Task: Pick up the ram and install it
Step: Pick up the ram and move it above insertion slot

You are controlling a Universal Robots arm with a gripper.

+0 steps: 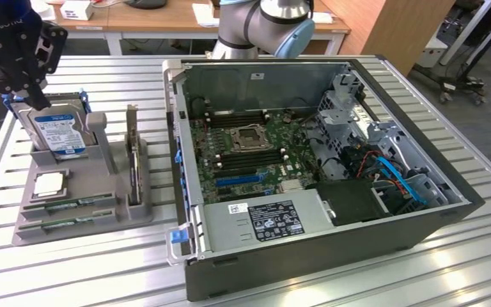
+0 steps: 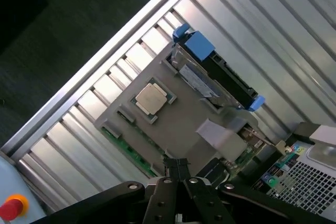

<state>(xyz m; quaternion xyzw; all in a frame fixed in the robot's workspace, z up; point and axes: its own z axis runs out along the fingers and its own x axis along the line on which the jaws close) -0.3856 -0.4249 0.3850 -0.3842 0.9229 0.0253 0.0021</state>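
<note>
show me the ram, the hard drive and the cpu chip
ram (image 1: 75,204): exterior view, middle of one of the green sticks
hard drive (image 1: 59,131): exterior view, on its blue-and-white label
cpu chip (image 2: 151,99): wrist view, centre of its silver lid

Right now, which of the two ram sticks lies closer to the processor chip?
The inner ram stick, directly beside the processor chip; the other ram stick lies along the grey holder's outer edge.
</note>
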